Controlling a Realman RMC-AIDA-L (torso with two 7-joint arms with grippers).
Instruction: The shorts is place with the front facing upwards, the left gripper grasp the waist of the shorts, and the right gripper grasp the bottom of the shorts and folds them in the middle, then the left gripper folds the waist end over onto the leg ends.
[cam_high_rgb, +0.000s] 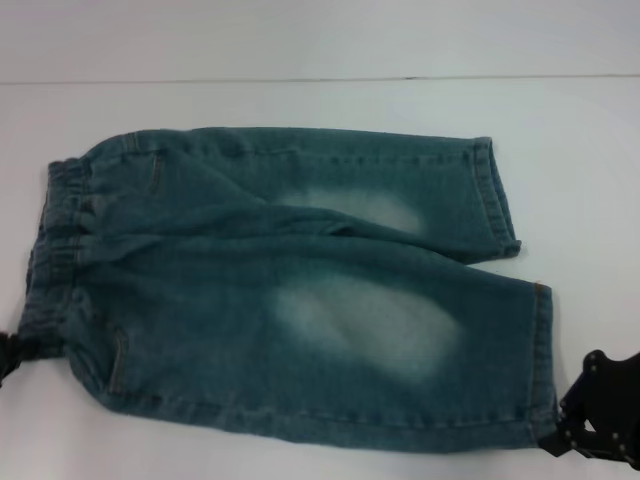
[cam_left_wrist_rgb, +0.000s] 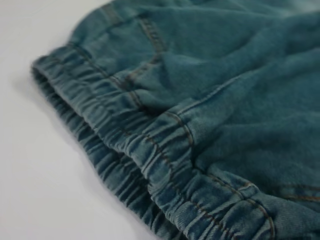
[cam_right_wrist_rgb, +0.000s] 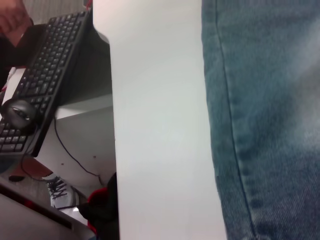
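Blue denim shorts (cam_high_rgb: 300, 290) lie flat and front up on the white table (cam_high_rgb: 320, 100). The elastic waist (cam_high_rgb: 60, 230) is at the left and the two leg hems (cam_high_rgb: 540, 360) at the right. My left gripper (cam_high_rgb: 6, 355) shows only as a dark sliver at the picture's left edge, beside the near end of the waist. The left wrist view is filled by the gathered waistband (cam_left_wrist_rgb: 150, 150). At the near right, my right gripper (cam_high_rgb: 598, 410) sits beside the near leg's hem corner. The right wrist view shows that leg's long side along bare table.
In the right wrist view the table's edge (cam_right_wrist_rgb: 112, 125) runs along the leg's long side. Beyond it, lower down, are a black keyboard (cam_right_wrist_rgb: 45, 80) and a mouse (cam_right_wrist_rgb: 17, 111). The table's far edge (cam_high_rgb: 320, 79) lies behind the shorts.
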